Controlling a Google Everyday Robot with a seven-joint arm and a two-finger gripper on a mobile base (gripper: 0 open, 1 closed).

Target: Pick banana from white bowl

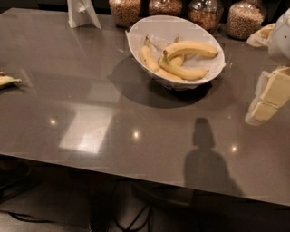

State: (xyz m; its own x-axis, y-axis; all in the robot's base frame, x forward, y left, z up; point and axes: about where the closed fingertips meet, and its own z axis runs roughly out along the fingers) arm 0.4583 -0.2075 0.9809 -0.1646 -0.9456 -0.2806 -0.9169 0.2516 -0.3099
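The white bowl with a crumpled paper liner stands at the back middle of the dark table. Several yellow bananas lie in it. The banana, long and arched, lies on top toward the right, its dark stem pointing left. A shorter banana lies at the bowl's left and another along the front. My gripper, cream-coloured, hangs at the right edge of the view, to the right of the bowl and nearer than it, apart from it.
Several glass jars of grain stand along the back edge. A white stand is at the back left. A small greenish banana piece lies at the left edge. My gripper's other finger shows by the right jar.
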